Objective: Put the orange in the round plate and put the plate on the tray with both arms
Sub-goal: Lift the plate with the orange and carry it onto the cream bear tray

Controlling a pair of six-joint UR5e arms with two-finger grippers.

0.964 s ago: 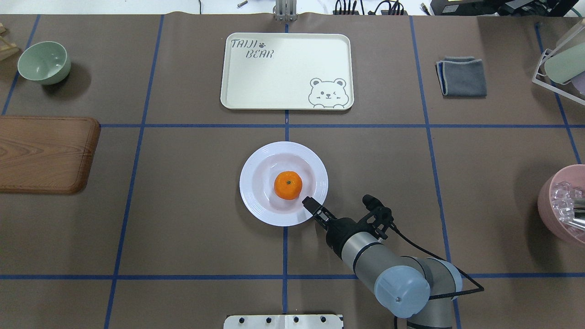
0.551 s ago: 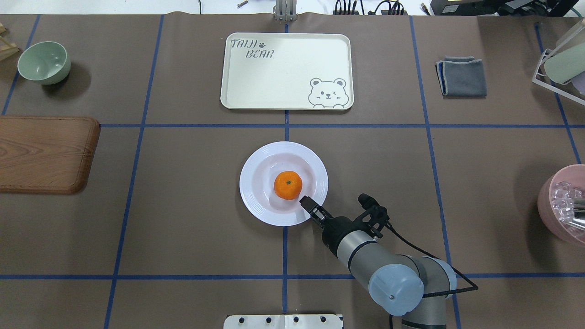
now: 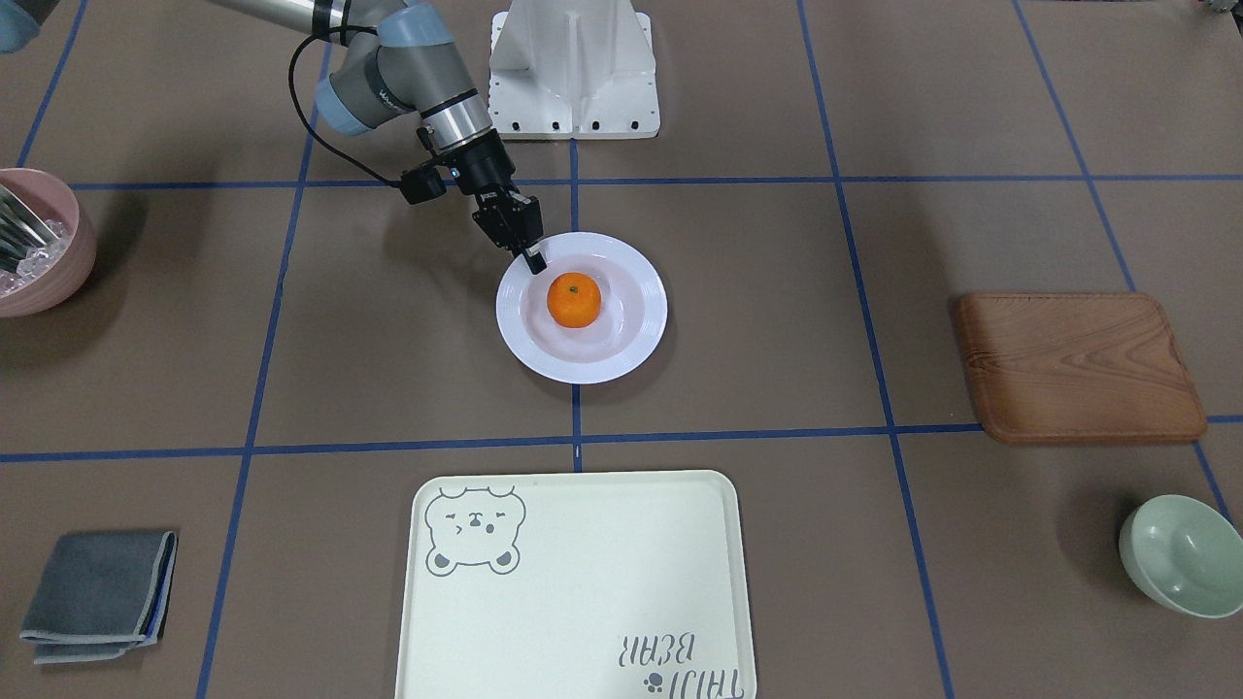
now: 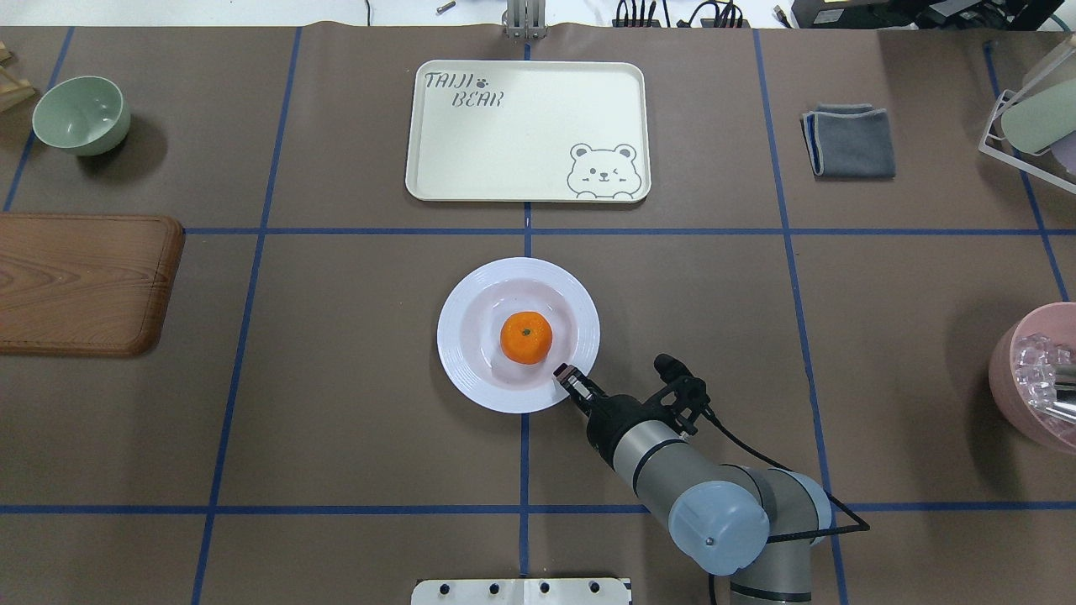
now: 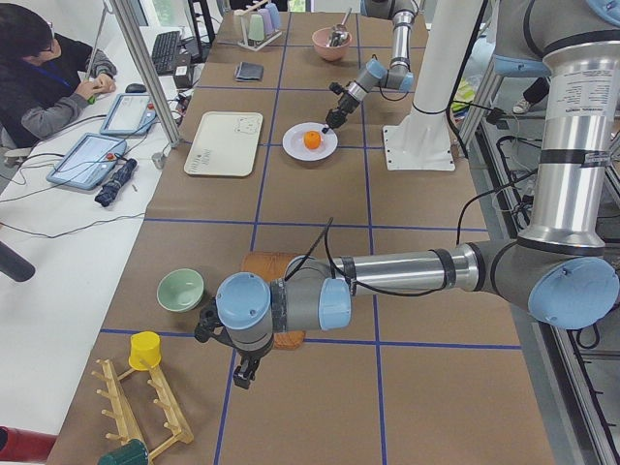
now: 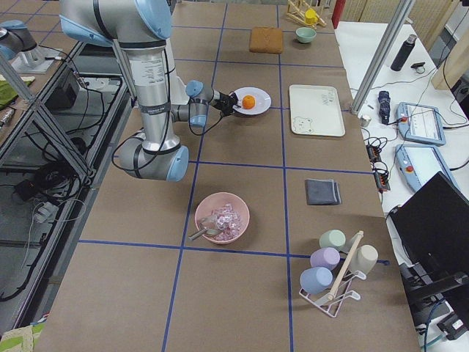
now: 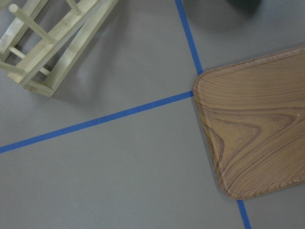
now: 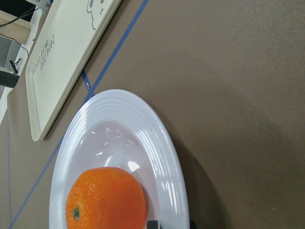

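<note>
jaws of the right claw (image 4: 565,376) are closing around the ribbed rim of the one round plate (image 4: 458,336) at its near edge. in the right wrist view the rim runs between two dark fingertips at the bottom of the picture. one orange (image 4: 526,338) lies in the plate's well just beyond the claw's tips, close to them but apart, its green stem dot facing up. the plate is on the brown table (image 4: 336,420), not on the tray. the one tray (image 4: 528,134) lies straight ahead of the right claw, well apart and past a blue tape line, its bear print and lettering showing.

one folded grey cloth (image 4: 851,140) lies ahead of that claw and off to its right. one pink bowl (image 4: 1030,378) holding clear pieces stands far to its right.

two arms are in view. the left claw (image 5: 245,373) hangs far to the right claw's left and points down at the table. it shows only in the side view, so whether its jaws are spread or pressed together cannot be told. one wooden board (image 7: 257,138) lies just beside the left claw. one pale green bowl (image 5: 180,289) stands near it, and so does one wooden peg rack (image 5: 145,417) carrying one yellow cup (image 5: 144,350). one person (image 5: 44,77) sits at a side desk, well apart from both claws.
</note>
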